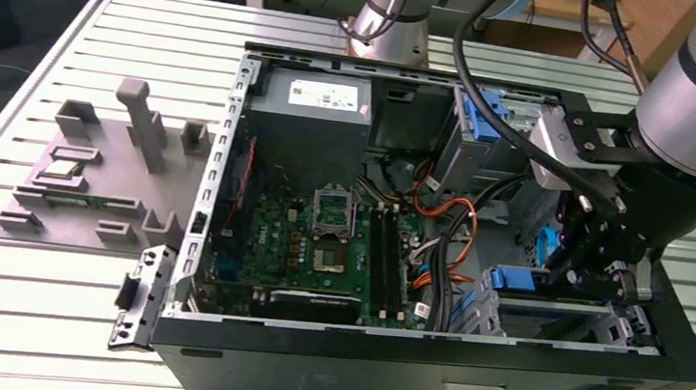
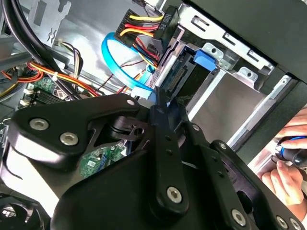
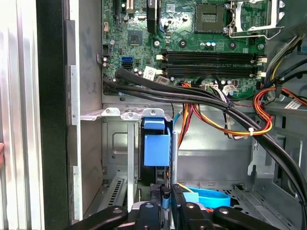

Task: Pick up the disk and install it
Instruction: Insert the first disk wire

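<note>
- Standing on edge inside the metal drive cage point(image 3: 120, 115) at the corner of the open black computer case point(image 1: 433, 369), the disk point(image 3: 156, 146), a flat drive in a bright blue plastic carrier, appears fully seated, its blue tab facing out of the bay.
- Hovering just above that bay, the black linkage gripper point(image 3: 165, 194) has its fingers drawn close together on the drive's thin edge; I judge it clenched on the disk, likely having steered it along the cage rails.
- Crowding the approach are thick black cables point(image 3: 192, 93), a yellow-orange-red wire bundle point(image 3: 225, 124) and a looped blue flat cable point(image 2: 112, 57).
- Nearby, the green motherboard point(image 1: 317, 240) lies beside the cage, and a person's hand point(image 2: 288, 163) rests outside the case wall.
</note>
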Robot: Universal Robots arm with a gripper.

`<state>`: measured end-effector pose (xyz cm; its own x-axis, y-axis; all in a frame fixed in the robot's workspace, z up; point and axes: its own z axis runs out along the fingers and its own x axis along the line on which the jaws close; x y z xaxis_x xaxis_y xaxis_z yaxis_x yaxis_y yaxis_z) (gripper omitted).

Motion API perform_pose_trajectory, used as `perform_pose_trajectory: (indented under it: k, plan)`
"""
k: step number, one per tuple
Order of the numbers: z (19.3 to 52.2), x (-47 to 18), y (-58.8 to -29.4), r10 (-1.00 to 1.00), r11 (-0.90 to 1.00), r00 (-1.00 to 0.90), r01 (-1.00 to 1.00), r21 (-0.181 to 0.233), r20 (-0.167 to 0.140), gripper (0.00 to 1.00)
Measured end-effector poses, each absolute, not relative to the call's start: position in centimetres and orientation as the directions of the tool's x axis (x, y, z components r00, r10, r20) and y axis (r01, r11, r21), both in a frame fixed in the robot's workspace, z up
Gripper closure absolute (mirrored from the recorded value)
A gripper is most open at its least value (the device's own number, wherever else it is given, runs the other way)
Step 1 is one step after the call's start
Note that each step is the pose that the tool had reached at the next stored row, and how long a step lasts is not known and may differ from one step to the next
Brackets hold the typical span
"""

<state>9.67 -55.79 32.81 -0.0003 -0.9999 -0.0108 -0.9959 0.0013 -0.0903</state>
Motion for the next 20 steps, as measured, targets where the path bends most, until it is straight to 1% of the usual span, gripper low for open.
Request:
perform_pose_trajectory:
  k: [1, 6, 20]
  plan:
    - [32.8, 9.7, -55.8, -1.0, 0.001, 0.0, -0.996, -0.09, -0.011, 0.76]
    - [33.2, 9.7, -55.8, -1.0, 0.001, 0.0, -0.996, -0.09, -0.011, 0.76]
    - [36.7, 9.7, -55.8, -1.0, 0.001, 0.0, -0.996, -0.09, -0.01, 0.76]
